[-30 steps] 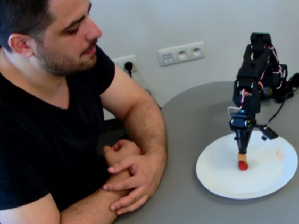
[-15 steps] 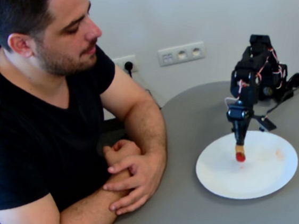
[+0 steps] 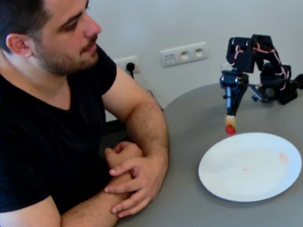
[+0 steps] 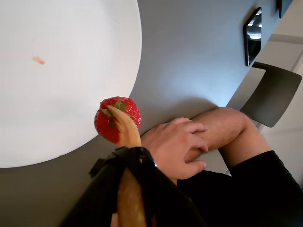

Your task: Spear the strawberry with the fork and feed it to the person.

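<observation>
Gripper [image 4: 124,137]: from my console, the black clamp is closed around the handle of the fork [image 4: 127,142]; nothing else in its grasp. I cannot make out separate fingers under the black wrap in the wrist view, so "clamped on the handle" is my reading.

Fork tip: tines are sunk into the strawberry [image 4: 117,119] near its green cap; the fixed view shows the fork [image 3: 230,121] hanging nearly straight down with the red berry [image 3: 230,129] at its lower end.

Strawberry position: lifted off the plate [image 3: 263,185], hovering at the plate's edge nearest the person [image 3: 45,97]. Plate holds only a faint pinkish smear [image 4: 38,60].

Person: seated at the grey table [image 3: 200,221], hands folded on its edge, face turned toward the arm, well apart from the berry.

Handling, strawberry: I judge it light, soft and wet; flesh tears easily around tines, so it could slide off if I tilt the fork downward or jerk it.

Handling, fork: light, stiff wood with short tines, so shallow purchase. Hold stays on the handle; the berry itself should not be touched.

Step in hand: spearing looks done; carrying to the mouth remains.

Next move, my judgement: slow sweep, tines kept level or slightly up.
</observation>
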You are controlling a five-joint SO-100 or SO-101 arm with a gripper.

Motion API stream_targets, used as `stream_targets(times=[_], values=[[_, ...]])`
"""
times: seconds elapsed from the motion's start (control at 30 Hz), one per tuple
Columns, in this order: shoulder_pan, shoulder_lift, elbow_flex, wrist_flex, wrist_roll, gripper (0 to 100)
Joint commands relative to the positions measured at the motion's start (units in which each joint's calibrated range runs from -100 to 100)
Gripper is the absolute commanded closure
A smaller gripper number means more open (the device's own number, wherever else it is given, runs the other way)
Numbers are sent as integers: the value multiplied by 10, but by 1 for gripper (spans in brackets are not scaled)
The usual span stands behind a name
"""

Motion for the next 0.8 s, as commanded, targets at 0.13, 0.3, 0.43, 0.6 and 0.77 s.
stream_targets(times=[0.13, 0.3, 0.43, 0.6, 0.77], values=[[42, -15, -112, 11, 27, 98], [112, -12, -135, -11, 49, 98], [153, -7, -135, -62, 60, 98], [189, -8, -135, -157, 100, 98], [237, -9, -135, -220, 131, 98]])
